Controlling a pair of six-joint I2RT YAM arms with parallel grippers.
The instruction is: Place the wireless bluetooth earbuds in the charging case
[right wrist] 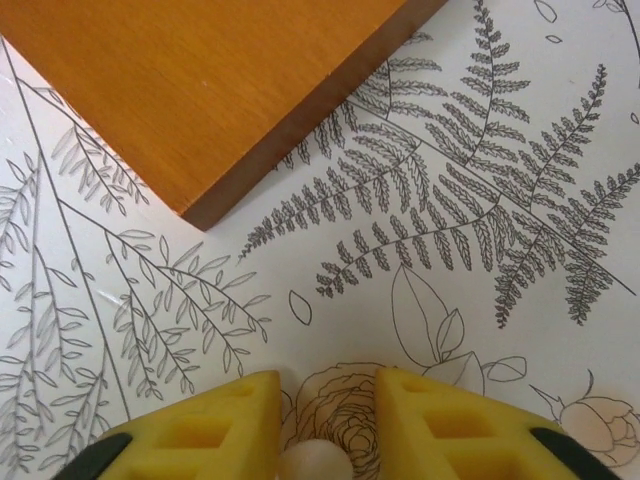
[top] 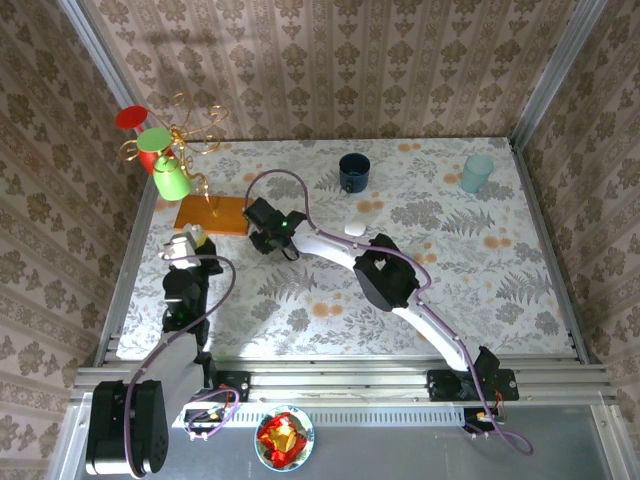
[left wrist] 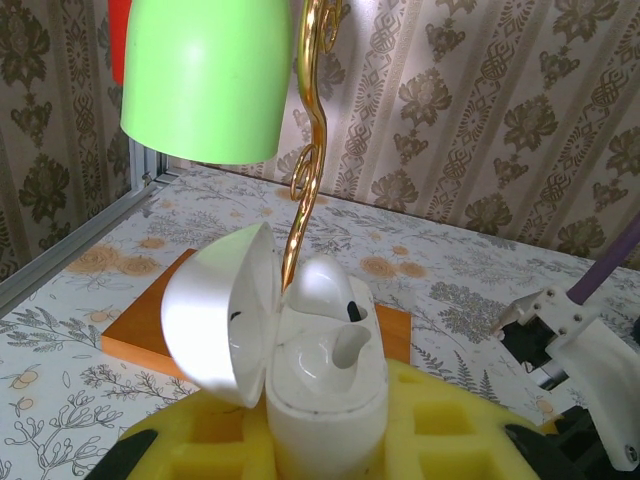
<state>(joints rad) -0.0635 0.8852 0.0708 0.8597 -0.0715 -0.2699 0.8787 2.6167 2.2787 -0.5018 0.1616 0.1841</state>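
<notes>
At the left, left hand (top: pixel 186 250): is clamping the case (left wrist: pixel 325 400) upright between its pads, with the lid (left wrist: pixel 215 315) hanging open to the left.
In the case: one bud (left wrist: pixel 325 285) is sitting in the far socket. The near socket is looking empty, though I cannot be sure.
At the centre, right hand (right wrist: pixel 328 385): is hovering low over the worktop (top: pixel 480 280), just off the corner of the board (right wrist: pixel 200 90). Its pads are standing narrow with a small pale piece (right wrist: pixel 312 462) between them, likely the other bud. I cannot tell whether they are pinching it.
Right of centre: a white pebble (top: pixel 355 229) is lying loose on the worktop, apart from both hands.
Progress: the task is looking about half done. The case is being held open and one bud seems to be in. The second is waiting to be lifted, carried left and seated.
Writing: nothing readable is showing on the case or board, and no brand or label is showing either.
</notes>
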